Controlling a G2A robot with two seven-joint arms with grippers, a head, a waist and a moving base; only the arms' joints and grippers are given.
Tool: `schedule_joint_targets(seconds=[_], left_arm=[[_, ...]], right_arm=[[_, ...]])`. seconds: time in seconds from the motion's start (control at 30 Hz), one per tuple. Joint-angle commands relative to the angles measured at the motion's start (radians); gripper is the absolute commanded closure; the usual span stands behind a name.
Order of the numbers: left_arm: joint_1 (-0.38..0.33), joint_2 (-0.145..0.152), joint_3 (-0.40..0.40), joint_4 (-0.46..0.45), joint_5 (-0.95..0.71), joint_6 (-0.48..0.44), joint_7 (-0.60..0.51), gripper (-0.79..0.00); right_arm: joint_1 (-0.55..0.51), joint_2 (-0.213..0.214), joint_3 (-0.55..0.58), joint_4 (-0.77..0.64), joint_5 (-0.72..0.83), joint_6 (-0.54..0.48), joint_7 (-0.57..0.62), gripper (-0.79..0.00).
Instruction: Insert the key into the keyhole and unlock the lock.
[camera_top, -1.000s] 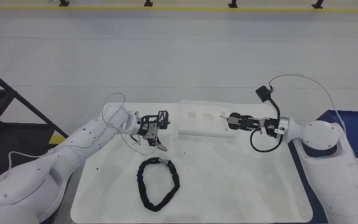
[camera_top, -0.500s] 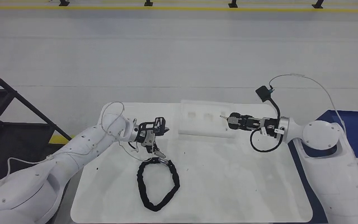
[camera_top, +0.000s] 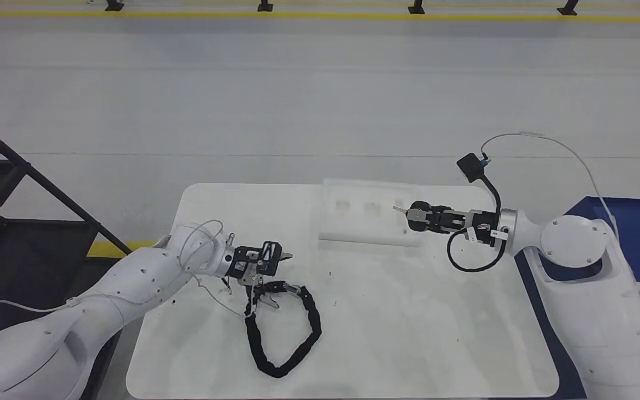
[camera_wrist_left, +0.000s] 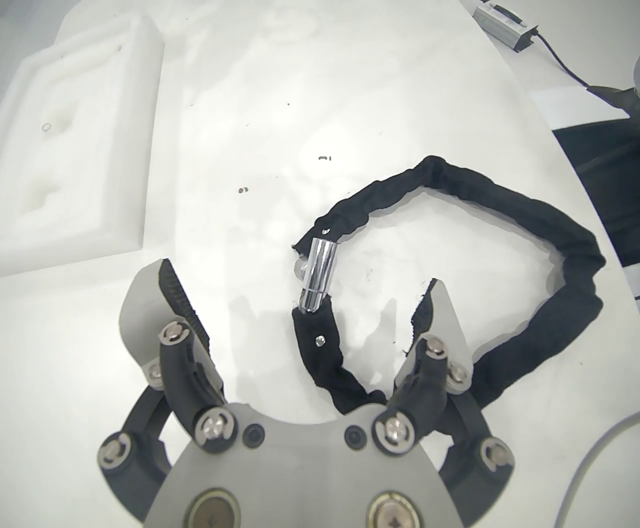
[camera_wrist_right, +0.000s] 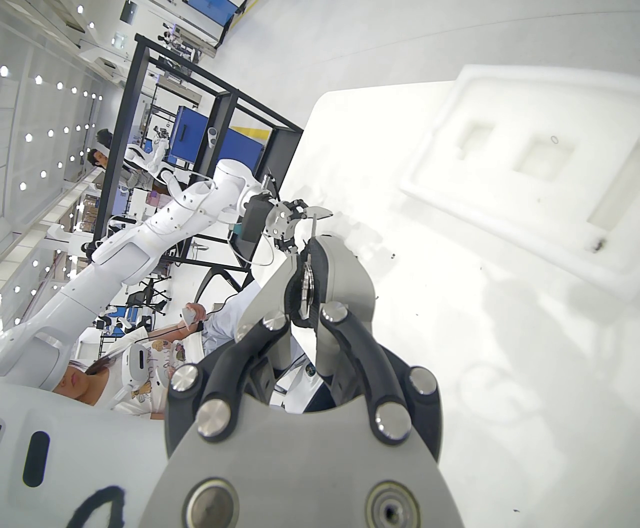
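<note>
Left pincer (camera_wrist_left: 300, 280) now coming down toward the lock (camera_wrist_left: 318, 270)

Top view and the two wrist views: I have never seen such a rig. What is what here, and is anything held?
It is a two-armed robot at a table. The top view looks down from above its arms; each wrist view looks along one arm's gripper. On the table lie a black chain lock and a white foam tray. The left gripper is open, coming down toward the lock's silver barrel, holding nothing. The right gripper is shut on what seems to be the key, near the tray.
</note>
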Motion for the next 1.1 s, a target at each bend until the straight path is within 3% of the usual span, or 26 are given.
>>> schedule_joint_targets(seconds=[0.0,0.27,0.33,0.43,0.63,0.8,0.87,0.9,1.07], left_arm=[[0.008,-0.008,-0.001,0.015,0.006,0.012,0.001,-0.785],[0.024,-0.049,0.000,0.058,0.068,0.054,0.015,-0.785],[0.025,-0.058,0.000,0.070,0.081,0.055,0.020,-0.628],[0.022,-0.072,0.000,0.084,0.109,0.053,0.026,-0.517],[0.022,-0.098,0.000,0.113,0.163,0.050,0.033,-0.474],[0.021,-0.117,-0.003,0.145,0.169,0.043,0.038,-0.237],[0.020,-0.125,-0.006,0.160,0.167,0.040,0.036,-0.043],[0.019,-0.128,-0.007,0.167,0.166,0.038,0.037,0.000],[0.012,-0.136,-0.014,0.188,0.167,0.017,0.080,0.000]], right_arm=[[0.000,0.000,0.000,0.000,0.000,0.000,0.000,0.000],[0.000,0.000,0.000,0.000,0.000,0.000,0.000,0.000],[0.000,0.000,0.000,0.000,0.000,0.000,0.000,0.000],[0.000,0.000,0.000,0.000,0.000,0.000,0.000,0.000],[0.000,0.000,0.000,0.000,0.000,0.000,0.000,0.000],[0.000,0.000,0.000,0.000,0.000,0.000,0.000,0.000],[0.000,0.000,0.000,0.000,0.000,0.000,0.000,0.000],[0.000,0.000,0.000,0.000,0.000,0.000,0.000,0.000],[0.000,0.000,0.000,0.000,0.000,0.000,0.000,0.000]])
